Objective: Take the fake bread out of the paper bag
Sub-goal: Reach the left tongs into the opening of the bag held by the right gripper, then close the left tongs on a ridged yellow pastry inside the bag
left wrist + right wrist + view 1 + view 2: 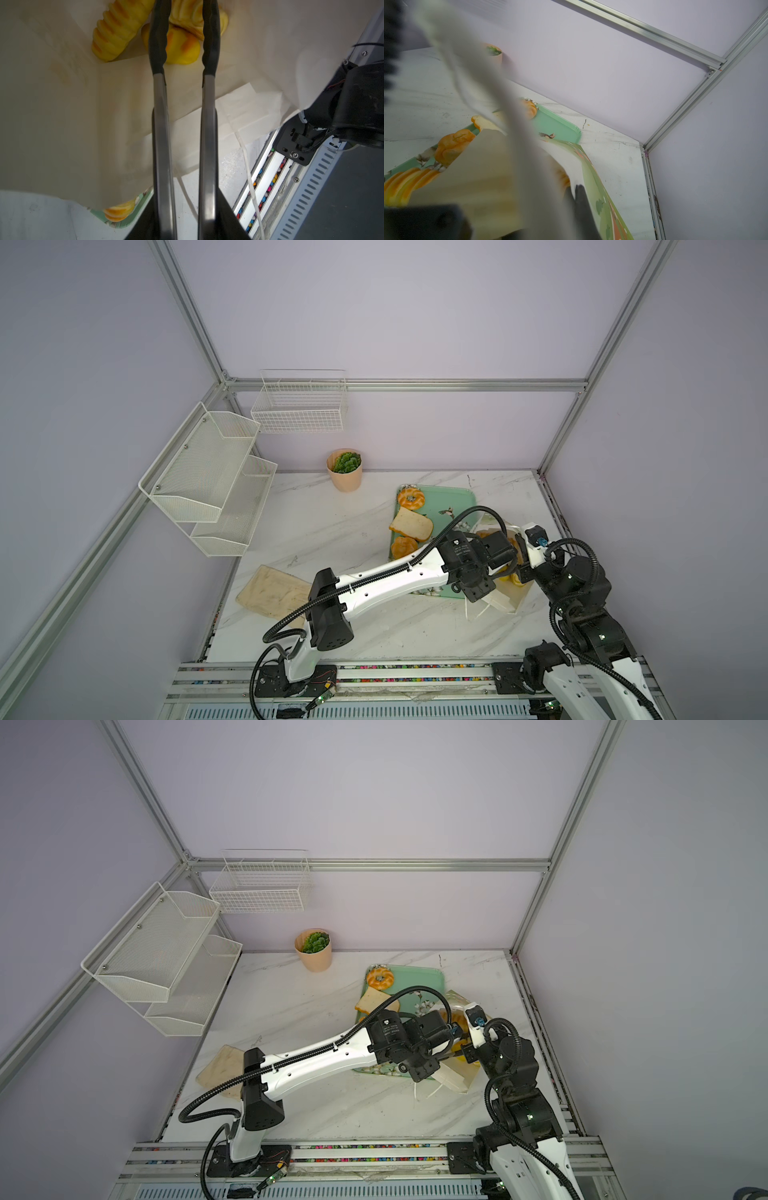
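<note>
**Bag unloading, four views.** In both top views the paper bag (505,599) sits at the right edge of the green tray (453,497), and the two wrists partly mask its mouth. A ring donut (411,498), a toast slice (411,524) and a round bun (404,546) lie on the tray.

The left wrist view looks inside the bag. Several pieces of fake bread (116,31), ridged and yellow, lie at its bottom. The left gripper (185,12), with long tong arms, extends among them, narrowly parted with nothing seen clamped. This view also shows a ridged loaf (119,209) on the tray, which the arm hides from above.

The right gripper (524,570) is closed on the bag's rim. In the right wrist view one black finger (581,199) lies against the printed wall.
</note>
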Robot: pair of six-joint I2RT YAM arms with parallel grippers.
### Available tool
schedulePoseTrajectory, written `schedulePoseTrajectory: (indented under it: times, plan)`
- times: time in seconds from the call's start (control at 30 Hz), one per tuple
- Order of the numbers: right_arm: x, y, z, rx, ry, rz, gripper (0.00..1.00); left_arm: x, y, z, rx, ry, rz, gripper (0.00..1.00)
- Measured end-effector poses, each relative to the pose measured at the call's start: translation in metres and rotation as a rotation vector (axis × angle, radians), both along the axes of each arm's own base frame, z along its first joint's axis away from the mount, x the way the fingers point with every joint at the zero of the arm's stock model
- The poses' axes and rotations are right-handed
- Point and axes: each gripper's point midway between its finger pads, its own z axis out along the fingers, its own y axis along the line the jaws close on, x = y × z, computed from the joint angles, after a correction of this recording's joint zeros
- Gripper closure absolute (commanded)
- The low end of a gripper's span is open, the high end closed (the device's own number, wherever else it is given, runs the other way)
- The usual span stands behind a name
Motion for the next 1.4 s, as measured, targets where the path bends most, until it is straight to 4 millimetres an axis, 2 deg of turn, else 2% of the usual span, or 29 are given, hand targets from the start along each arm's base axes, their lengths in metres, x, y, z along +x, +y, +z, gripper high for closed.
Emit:
schedulePoseTrajectory:
  times: [0.27,0.5,0.63,0.9,1.03,1.2,1.4]
  plan:
    - [-0.006,0.006,0.003,0.004,-0.019,0.040,1.00,0.011,0.003,-0.007,-0.024,0.070,0.083,0.56]
    - [-0.004,0.007,0.001,0.003,-0.012,0.043,1.00,0.008,-0.001,-0.007,-0.025,0.038,-0.016,0.53]
    - [-0.003,0.006,0.000,0.001,-0.009,0.037,1.00,0.005,0.010,-0.009,-0.002,-0.004,-0.086,0.53]
    - [-0.002,0.000,0.001,-0.003,-0.016,0.003,1.00,0.005,0.007,-0.004,-0.019,-0.017,-0.105,0.55]
    - [0.000,-0.004,0.002,-0.004,-0.021,-0.023,1.00,0.002,0.009,-0.015,0.008,0.044,-0.052,0.58]
    - [0.003,-0.013,0.005,0.021,-0.025,-0.083,1.00,-0.006,0.000,-0.028,0.003,0.157,0.032,0.60]
    - [0.004,-0.020,0.009,0.058,-0.033,-0.124,1.00,-0.014,-0.012,-0.017,-0.078,0.300,0.112,0.62]
